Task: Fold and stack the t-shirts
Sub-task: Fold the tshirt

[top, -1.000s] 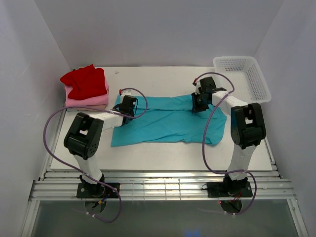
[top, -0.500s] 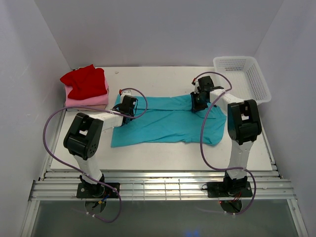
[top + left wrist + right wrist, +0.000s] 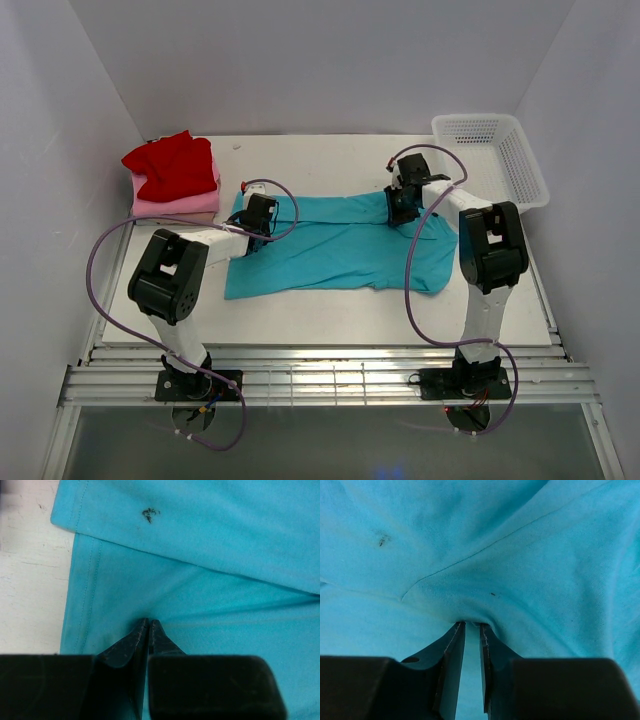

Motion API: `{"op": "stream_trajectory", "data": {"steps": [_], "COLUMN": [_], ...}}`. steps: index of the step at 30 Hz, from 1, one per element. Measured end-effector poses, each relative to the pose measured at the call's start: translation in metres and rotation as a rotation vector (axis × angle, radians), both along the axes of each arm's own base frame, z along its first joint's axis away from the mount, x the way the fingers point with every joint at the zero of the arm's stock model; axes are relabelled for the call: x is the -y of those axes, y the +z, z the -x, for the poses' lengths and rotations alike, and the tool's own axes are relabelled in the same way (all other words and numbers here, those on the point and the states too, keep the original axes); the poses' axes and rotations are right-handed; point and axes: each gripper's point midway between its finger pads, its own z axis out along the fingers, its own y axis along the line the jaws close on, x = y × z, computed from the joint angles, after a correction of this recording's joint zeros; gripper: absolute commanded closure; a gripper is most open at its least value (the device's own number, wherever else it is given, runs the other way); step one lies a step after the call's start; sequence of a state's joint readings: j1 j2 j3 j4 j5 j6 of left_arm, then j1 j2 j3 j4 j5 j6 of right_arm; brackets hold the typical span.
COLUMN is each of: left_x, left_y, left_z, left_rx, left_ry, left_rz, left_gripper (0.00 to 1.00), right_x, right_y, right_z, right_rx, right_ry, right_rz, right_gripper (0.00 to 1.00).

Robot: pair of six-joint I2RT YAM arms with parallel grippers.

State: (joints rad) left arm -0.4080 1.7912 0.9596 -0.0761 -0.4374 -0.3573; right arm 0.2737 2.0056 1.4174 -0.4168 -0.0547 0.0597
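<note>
A teal t-shirt (image 3: 340,248) lies spread across the middle of the table, its far part folded over in a long band. My left gripper (image 3: 258,217) is low on the shirt's left end. In the left wrist view its jaws (image 3: 148,623) are pressed together on the teal cloth (image 3: 225,545), with creases running from the tips. My right gripper (image 3: 399,205) is on the folded band at the right. In the right wrist view its jaws (image 3: 472,625) are part open at a bunched ridge of teal cloth (image 3: 520,545). A folded red shirt (image 3: 172,165) lies on a pink one (image 3: 185,205) at the back left.
A white mesh basket (image 3: 500,150) stands at the back right corner. White walls enclose the table on three sides. Purple cables loop from both arms over the shirt and the table's near part. The slatted front edge (image 3: 320,375) runs between the arm bases.
My right arm has shifted slightly to the left, its gripper part open at the teal cloth. The left gripper and the shirt have hardly moved.
</note>
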Motion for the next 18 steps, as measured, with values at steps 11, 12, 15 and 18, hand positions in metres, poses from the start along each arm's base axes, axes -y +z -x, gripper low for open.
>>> {"op": "stream_trajectory", "data": {"steps": [11, 12, 15, 18], "left_x": [-0.0034, -0.0038, -0.0049, -0.0063], "left_y": [-0.0001, 0.0, 0.0001, 0.0001], "left_z": [0.0039, 0.0043, 0.0052, 0.0062], "left_rx": [-0.001, -0.001, -0.002, -0.004], "left_ry": [0.005, 0.006, 0.008, 0.01], "left_rz": [-0.009, -0.01, -0.012, -0.014], "left_gripper": [0.84, 0.84, 0.83, 0.83], "right_x": [-0.0033, -0.0036, -0.0042, -0.0034], "right_y": [-0.0036, -0.0037, -0.004, -0.0047], "right_z": [-0.002, -0.0018, -0.0018, -0.0023], "right_rx": [0.007, 0.007, 0.01, 0.015], "right_ry": [0.018, 0.019, 0.021, 0.019], "right_rz": [0.029, 0.031, 0.039, 0.057], "right_gripper": [0.76, 0.76, 0.8, 0.88]}}
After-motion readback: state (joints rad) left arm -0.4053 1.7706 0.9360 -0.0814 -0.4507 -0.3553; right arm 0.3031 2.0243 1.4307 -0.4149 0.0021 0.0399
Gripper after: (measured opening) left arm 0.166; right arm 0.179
